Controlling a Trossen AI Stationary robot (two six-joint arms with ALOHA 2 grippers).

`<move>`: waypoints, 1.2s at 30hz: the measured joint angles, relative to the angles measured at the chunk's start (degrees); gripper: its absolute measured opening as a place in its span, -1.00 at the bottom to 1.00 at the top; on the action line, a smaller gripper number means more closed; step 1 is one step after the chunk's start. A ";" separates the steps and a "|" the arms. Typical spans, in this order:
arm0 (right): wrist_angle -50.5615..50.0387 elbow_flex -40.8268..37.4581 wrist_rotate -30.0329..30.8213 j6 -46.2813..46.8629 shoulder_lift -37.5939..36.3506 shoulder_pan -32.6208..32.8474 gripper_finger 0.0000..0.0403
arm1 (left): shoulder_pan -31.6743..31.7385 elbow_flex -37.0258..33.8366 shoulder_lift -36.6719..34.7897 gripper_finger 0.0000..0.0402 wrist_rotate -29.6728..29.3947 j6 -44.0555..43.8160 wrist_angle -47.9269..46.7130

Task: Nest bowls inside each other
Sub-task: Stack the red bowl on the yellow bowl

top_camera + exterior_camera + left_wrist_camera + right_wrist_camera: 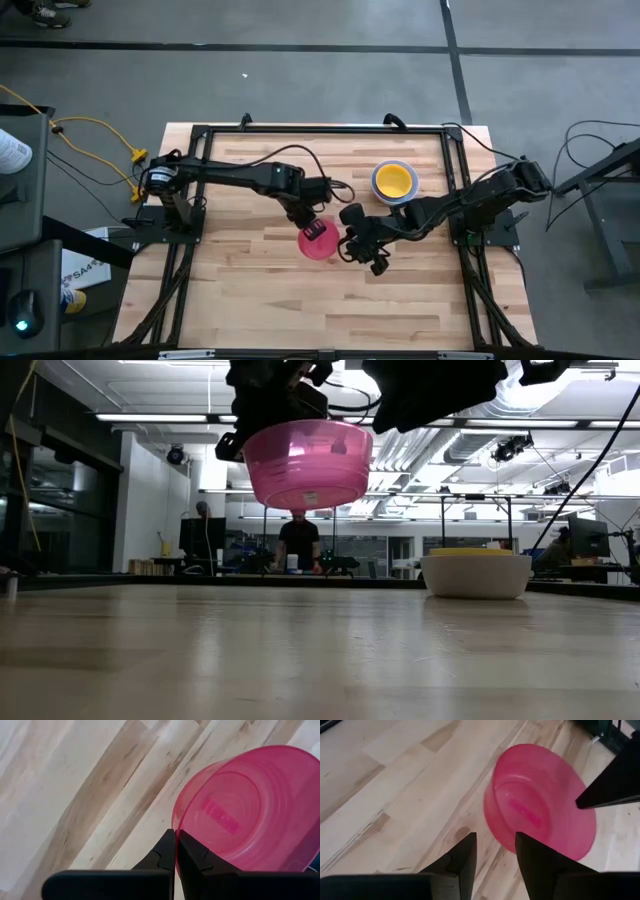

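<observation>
A translucent pink-red bowl (318,243) hangs in the air over the middle of the table, well above the wood in the low view (305,460). My left gripper (312,226) is shut on its rim. My right gripper (358,246) stands open just to the bowl's right, its fingers (468,851) apart with nothing between them, pointing slantwise down past the bowl (540,802). At the far right a stack of bowls (395,182) rests on the table: a yellow one inside, a blue rim around it, white outside (477,576). My left gripper pinches the bowl's rim (176,836) between its two fingers, one finger inside the bowl and one outside. The fingers come steeply from above. The bowl hangs below them, lifted clear of the table, mouth up and slightly tilted.
A black frame (320,128) runs around the table's edges. Bare wood lies on the near half of the table (300,310). Beyond the far edge, in the low view, a person (299,540) stands in the room.
</observation>
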 joint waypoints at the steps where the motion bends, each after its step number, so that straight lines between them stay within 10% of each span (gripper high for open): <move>1: 0.50 -0.02 -0.02 -0.18 0.00 0.00 -0.36 | -0.40 0.00 0.00 -1.00 -0.09 -0.09 0.30; 36: 4.20 0.00 -2.35 -2.57 3.74 -0.72 -0.36 | -1.59 -0.07 -0.08 -1.00 1.36 -1.10 2.29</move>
